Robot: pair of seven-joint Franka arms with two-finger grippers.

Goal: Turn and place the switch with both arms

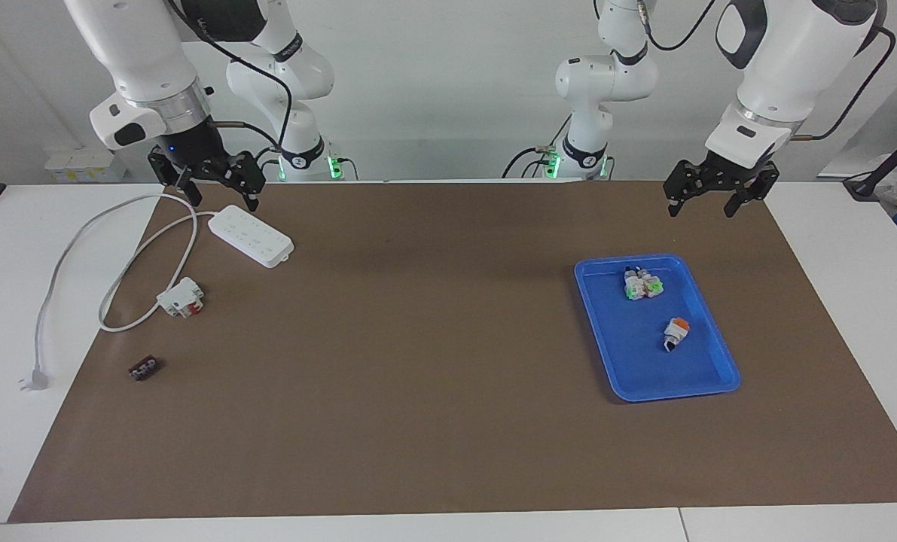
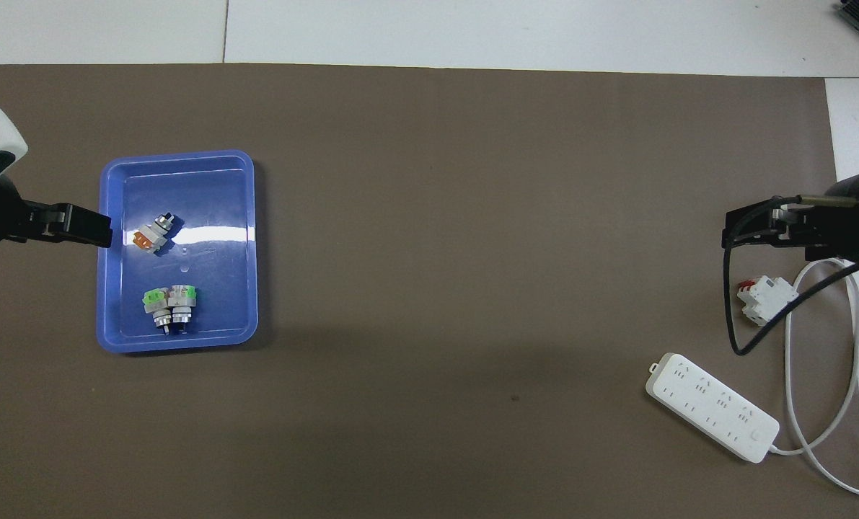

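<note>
Inside the blue tray (image 1: 623, 380), near its middle, lies the switch (image 1: 675, 333). Raised over the desk's robot-side edge, left gripper (image 1: 700, 205) and right gripper (image 1: 221, 197) hang with jaws apart, empty.

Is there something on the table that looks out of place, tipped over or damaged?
Nothing looks damaged or spilled. The single switch lies on its side in the blue tray, apart from the cluster of similar switches. The power strip is unplugged, its cord looping loosely across the table's edge. Both arms hang raised with jaws open.
</note>
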